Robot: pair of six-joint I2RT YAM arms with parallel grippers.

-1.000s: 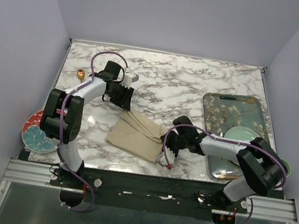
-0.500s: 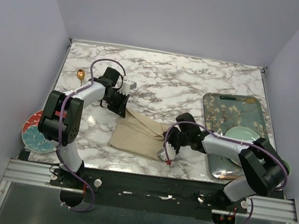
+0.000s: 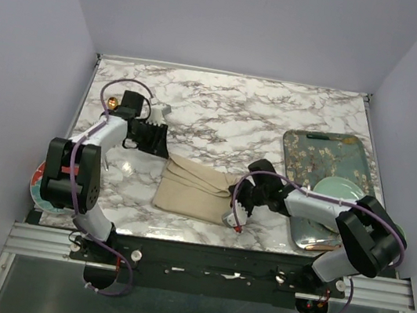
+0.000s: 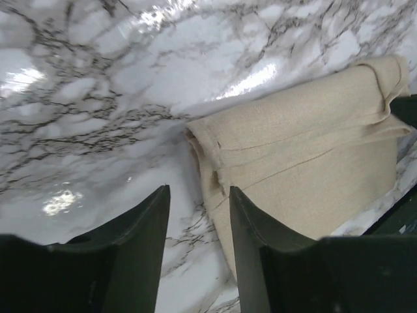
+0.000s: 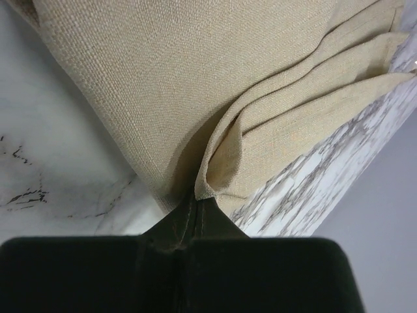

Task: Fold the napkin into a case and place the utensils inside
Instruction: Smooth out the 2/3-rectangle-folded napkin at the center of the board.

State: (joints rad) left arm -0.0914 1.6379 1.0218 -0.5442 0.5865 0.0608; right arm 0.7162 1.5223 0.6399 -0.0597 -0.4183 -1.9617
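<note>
The beige napkin (image 3: pixel 194 189) lies folded into a flat oblong on the marble table (image 3: pixel 230 120). My left gripper (image 3: pixel 159 145) stands open just off its upper left corner. In the left wrist view the left gripper (image 4: pixel 198 190) has marble and the napkin's left edge between its fingers, and the rest of the napkin (image 4: pixel 306 150) lies beside the right finger (image 4: pixel 244 222). My right gripper (image 3: pixel 238 202) is shut on the napkin's right edge. In the right wrist view the right gripper (image 5: pixel 195 202) pinches a fold of the napkin (image 5: pixel 195 65). A gold spoon (image 3: pixel 112 100) peeks out at the far left. The fork is not clearly visible.
A floral tray (image 3: pixel 324 153) sits at the right with a pale green plate (image 3: pixel 340 188) on it. A red and teal plate (image 3: pixel 39 184) at the near left is partly hidden by the left arm. The napkin lies close to the table's near edge.
The left gripper shut on the napkin's upper left corner, drew it leftward, then opened and backed off to the left. The right gripper stayed shut on the right edge.
</note>
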